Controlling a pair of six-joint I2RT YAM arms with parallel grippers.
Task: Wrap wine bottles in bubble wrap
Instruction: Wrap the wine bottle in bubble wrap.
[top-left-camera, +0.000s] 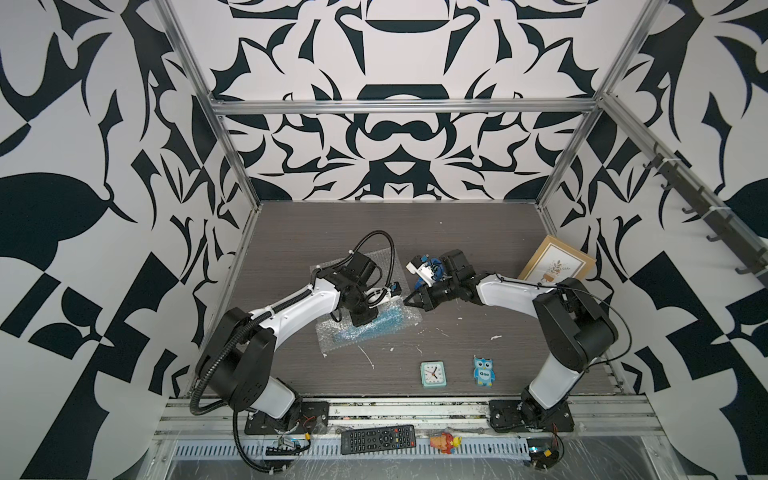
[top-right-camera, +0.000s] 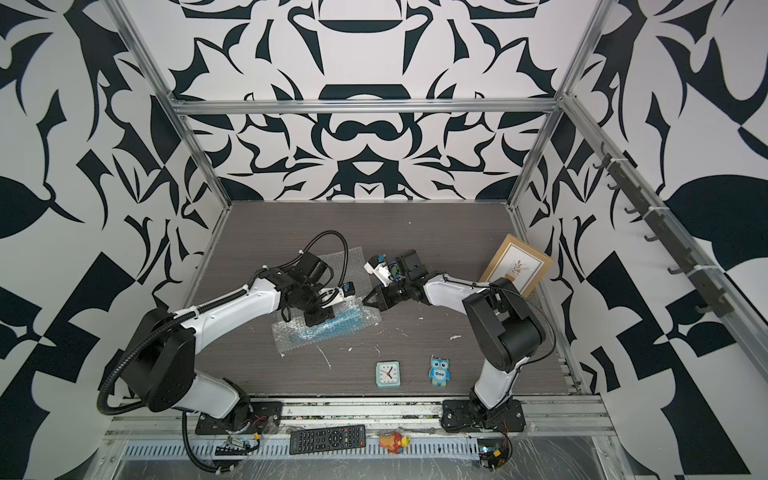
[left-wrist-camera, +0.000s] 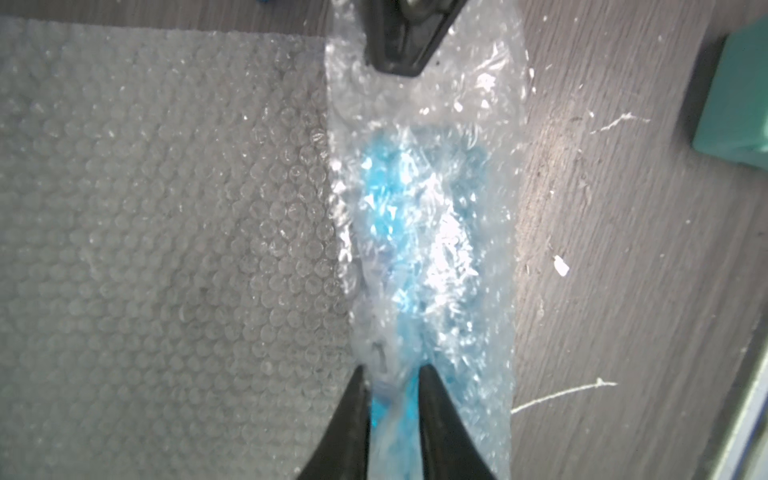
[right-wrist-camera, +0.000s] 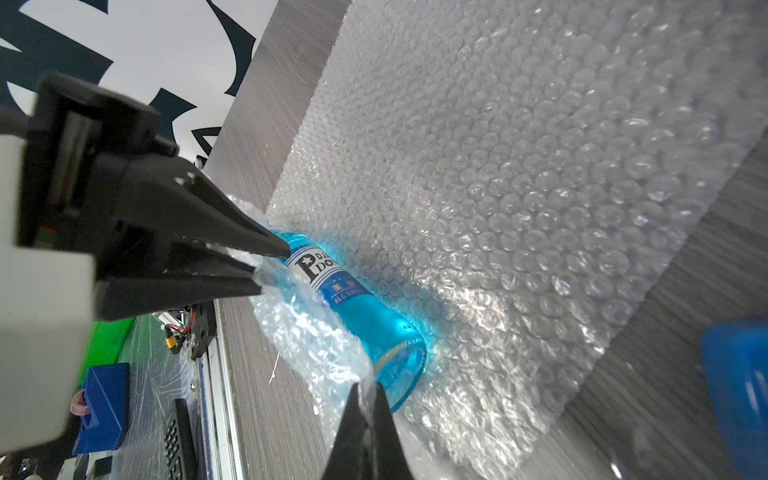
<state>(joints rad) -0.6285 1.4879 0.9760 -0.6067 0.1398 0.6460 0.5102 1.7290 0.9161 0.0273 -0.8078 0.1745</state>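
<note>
Right wrist view: blue bottle (right-wrist-camera: 353, 299) lies half-covered by crinkled bubble wrap (right-wrist-camera: 519, 187).

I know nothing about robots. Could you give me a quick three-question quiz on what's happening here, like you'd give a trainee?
1. True or false: the bottle stands upright on the table.
2. What is the right gripper pinching? A the bottle's cap; B an edge of the bubble wrap; C nothing.
3. Which blue figure is beside the clock?
Key: 1 false, it lies on its side on the bubble wrap; 2 B; 3 the owl.
</note>
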